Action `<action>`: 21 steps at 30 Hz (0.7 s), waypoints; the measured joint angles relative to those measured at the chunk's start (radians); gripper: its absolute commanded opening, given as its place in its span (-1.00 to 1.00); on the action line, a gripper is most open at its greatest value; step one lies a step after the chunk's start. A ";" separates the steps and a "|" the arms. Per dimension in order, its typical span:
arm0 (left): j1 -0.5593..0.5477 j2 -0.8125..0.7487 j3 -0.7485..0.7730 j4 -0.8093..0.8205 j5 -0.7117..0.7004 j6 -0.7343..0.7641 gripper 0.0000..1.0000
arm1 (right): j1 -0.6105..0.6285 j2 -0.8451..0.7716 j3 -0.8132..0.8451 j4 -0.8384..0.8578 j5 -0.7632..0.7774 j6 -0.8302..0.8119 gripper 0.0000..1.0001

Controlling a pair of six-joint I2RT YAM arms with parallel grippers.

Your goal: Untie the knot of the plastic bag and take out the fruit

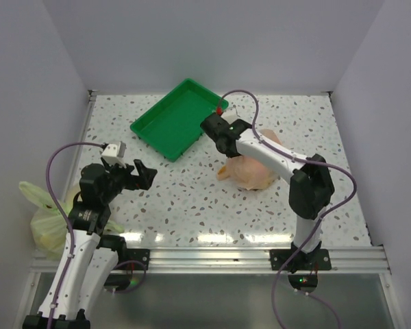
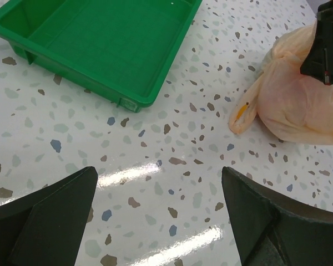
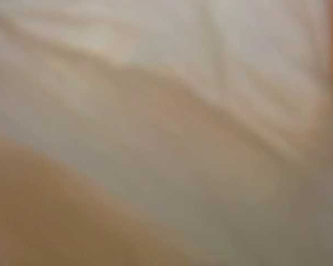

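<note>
One white table (image 1: 192, 205) with grey and brown speckles carries everything. A shallow rectangular green plastic tray (image 1: 179, 118) lies skewed near the far edge, left of the middle, with one corner pointing at the near edge.

The plastic bag (image 1: 253, 175), thin crinkly translucent pale orange film, sits right of the table's middle, well apart from the near edge and just off the tray's right corner. It is bulged and rounded, and its contents cannot be made out through the film. A lumpy yellow-green plastic bag (image 1: 48, 223) sits at the near left corner, beside the left arm.

The right gripper (image 1: 225, 144) reaches over the pale orange bag from the right and comes down on its far left part, the side nearest the tray. Its two fingers are closed together. Its own camera shows only blurred pale film pressed close, so I cannot tell whether any film is pinched between them.

The left gripper (image 1: 140, 177) hovers above the near left part of the table with its fingers spread as wide as they go, holding nothing. It faces the pale orange bag across bare table.

The knot (image 2: 243, 113), a narrow bunched tail of film with a small orange-yellow print, sticks out of the bag's left side and lies on the table. It is near the right gripper on its near side, and not between the fingers.
</note>
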 measured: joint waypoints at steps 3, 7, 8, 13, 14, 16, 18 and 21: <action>-0.001 -0.002 0.000 0.001 0.000 0.000 1.00 | 0.017 -0.058 0.013 0.042 -0.088 -0.015 -1.00; -0.001 -0.002 0.000 0.002 0.001 0.000 1.00 | 0.028 -0.257 -0.064 0.184 -0.270 -0.033 -1.00; -0.001 -0.002 0.000 0.002 0.003 0.000 1.00 | 0.028 -0.327 -0.105 0.236 -0.317 -0.034 -1.00; -0.001 0.000 -0.001 0.002 0.024 -0.001 1.00 | 0.021 -0.603 -0.346 0.486 -0.488 -0.010 -0.97; -0.001 0.002 -0.001 0.002 0.035 -0.002 1.00 | 0.014 -0.642 -0.425 0.550 -0.515 0.001 -0.95; -0.001 0.011 -0.001 0.001 0.060 -0.006 1.00 | -0.012 -0.691 -0.592 0.635 -0.566 0.033 -0.89; -0.001 0.022 -0.001 0.001 0.089 -0.013 1.00 | -0.055 -0.692 -0.758 0.720 -0.616 0.070 -0.88; -0.002 0.033 -0.001 0.001 0.126 -0.026 1.00 | -0.143 -0.658 -0.974 0.803 -0.663 0.139 -0.75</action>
